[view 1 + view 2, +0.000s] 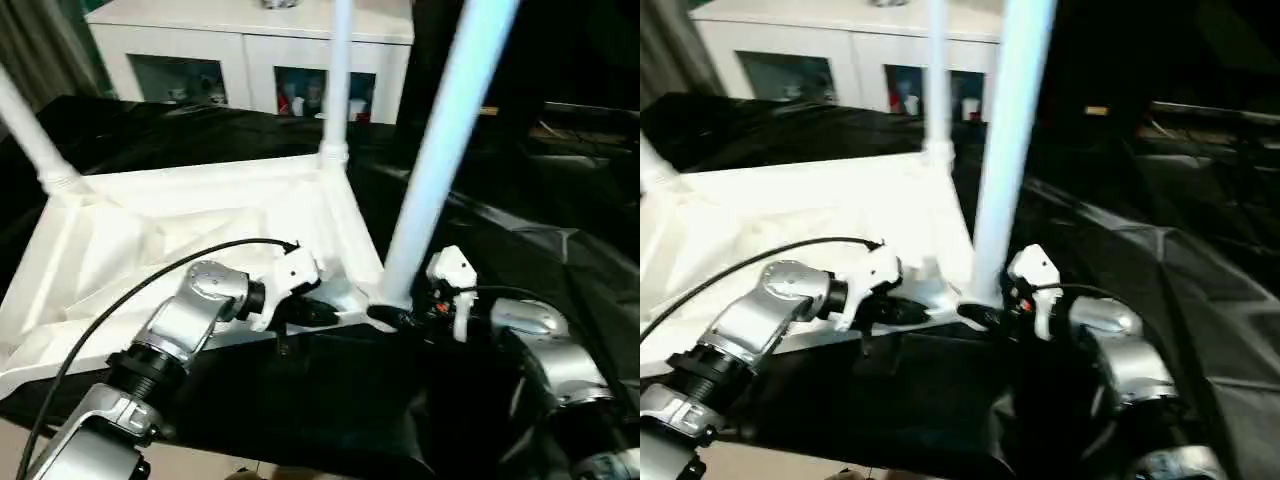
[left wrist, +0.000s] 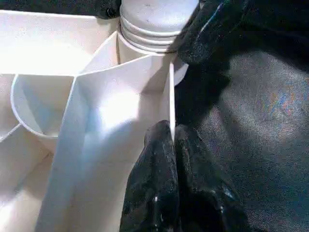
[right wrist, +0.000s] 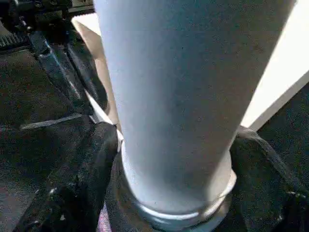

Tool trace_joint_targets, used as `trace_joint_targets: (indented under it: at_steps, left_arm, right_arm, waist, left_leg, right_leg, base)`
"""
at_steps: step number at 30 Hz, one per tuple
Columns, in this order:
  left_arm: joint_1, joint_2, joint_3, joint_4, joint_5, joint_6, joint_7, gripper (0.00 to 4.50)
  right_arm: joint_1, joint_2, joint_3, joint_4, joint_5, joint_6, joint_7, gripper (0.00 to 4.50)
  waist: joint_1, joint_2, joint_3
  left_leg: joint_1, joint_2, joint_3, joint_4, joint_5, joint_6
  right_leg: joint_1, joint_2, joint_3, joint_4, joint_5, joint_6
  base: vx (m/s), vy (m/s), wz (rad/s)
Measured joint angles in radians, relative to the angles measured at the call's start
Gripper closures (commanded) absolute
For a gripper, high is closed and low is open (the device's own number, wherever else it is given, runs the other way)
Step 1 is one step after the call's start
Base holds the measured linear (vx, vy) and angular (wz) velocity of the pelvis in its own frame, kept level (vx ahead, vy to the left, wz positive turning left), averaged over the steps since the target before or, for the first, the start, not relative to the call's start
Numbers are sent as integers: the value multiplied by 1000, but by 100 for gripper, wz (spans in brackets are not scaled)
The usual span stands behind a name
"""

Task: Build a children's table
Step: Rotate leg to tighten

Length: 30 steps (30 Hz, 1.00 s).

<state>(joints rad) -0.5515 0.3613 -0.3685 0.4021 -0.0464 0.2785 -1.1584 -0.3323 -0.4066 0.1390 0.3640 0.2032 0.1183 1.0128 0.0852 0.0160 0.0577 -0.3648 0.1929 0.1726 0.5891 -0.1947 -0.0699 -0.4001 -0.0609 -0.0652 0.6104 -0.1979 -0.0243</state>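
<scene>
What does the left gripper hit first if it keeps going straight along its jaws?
Probably the leg base in the corner socket. The left gripper is pinched on the tabletop's edge wall and points along it toward that ribbed base. The right gripper's finger sits beside it; depth unclear.

Dim room, black-draped table, white cabinet at the back.

You face a table [image 1: 560,250] covered in wrinkled black cloth; behind it stands a white cabinet [image 1: 250,45] with glass doors and small items inside, a grey curtain [image 1: 35,50] to its left, and darkness on the right.
</scene>
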Motion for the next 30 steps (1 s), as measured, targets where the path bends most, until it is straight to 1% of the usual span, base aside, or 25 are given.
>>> trace_joint_targets:
  at_steps: [2,3,4,5,6,7,13,19,22,24,26,28,30]
  left_arm:
    - [4,5,0,-9,0,0,-5,450]
    - [7,8,0,-15,0,2,-9,450]
    - [9,10,0,-19,0,3,-12,450]
    - [10,11,0,-22,0,6,-12,450]
    - [10,11,0,-24,0,10,-13,450]
    - [10,11,0,-25,0,10,-13,450]
    - [11,14,0,-25,0,10,-16,450]
    - [14,16,1,-31,0,15,-16,450]
    - [14,3,3,-28,1,21,4,450]
    - [7,-23,16,3,6,24,54,450]
    - [-17,-56,24,44,24,25,117,450]
    - [-49,-110,40,109,41,29,206,450]
    - [-83,-154,50,167,52,47,293,450]
  right_arm:
    - [0,0,0,0,0,0,9,130]
    - [0,-1,0,0,0,1,13,130]
    - [0,-2,1,0,0,1,16,144]
    - [0,-2,1,0,0,1,18,144]
    - [0,-2,1,0,0,1,20,164]
    - [0,-2,2,0,0,1,20,168]
    - [0,-3,4,0,0,2,23,179]
    - [4,2,2,0,0,2,21,179]
    - [7,19,-5,4,-2,2,-14,179]
    - [2,58,-20,33,-9,0,-90,179]
    - [-22,97,-44,74,-25,2,-189,179]
    - [-40,168,-82,117,-44,-1,-344,179]
    - [-67,228,-109,156,-64,-1,-504,180]
  waist:
    - [1,0,0]
    - [1,0,0]
    - [1,0,0]
    - [2,0,0]
    - [2,0,0]
    - [2,0,0]
    - [2,0,0]
    - [2,0,0]
    - [2,0,0]
    - [0,0,-1]
    - [-4,-2,-2]
    - [-8,-3,-2]
    - [-15,-3,-2]
  left_leg:
    - [0,1,0,0,0,0]
    - [-1,1,0,-1,0,0]
    - [-1,1,0,-1,0,0]
    - [-1,1,0,0,0,0]
    - [-2,1,0,0,0,0]
    - [-2,1,0,0,0,0]
    - [-1,1,0,0,0,0]
    - [-1,1,0,0,0,0]
    - [-1,1,0,2,0,0]
    - [-1,1,0,3,0,0]
    - [2,1,0,4,1,0]
    - [11,1,0,4,1,0]
    - [16,0,0,4,1,0]
  right_leg:
    - [-1,0,0,0,0,0]
    - [-1,0,-1,0,0,0]
    - [-2,0,-1,0,0,0]
    - [-2,0,-1,0,0,0]
    - [-2,0,-1,0,0,0]
    - [-1,0,-1,0,0,0]
    - [-1,0,-1,1,0,0]
    - [-1,0,-1,1,0,0]
    - [0,0,-1,1,0,0]
    - [3,0,0,2,1,-1]
    - [5,0,0,2,3,-1]
    - [9,0,0,1,2,1]
    - [13,0,0,0,0,4]
  base:
    - [0,0,0]
    - [0,0,0]
    - [0,0,0]
    - [0,0,0]
    - [0,0,0]
    - [0,0,0]
    - [0,0,0]
    - [0,0,0]
    - [0,0,0]
    - [0,0,0]
    - [0,0,0]
    - [0,0,0]
    - [0,0,0]
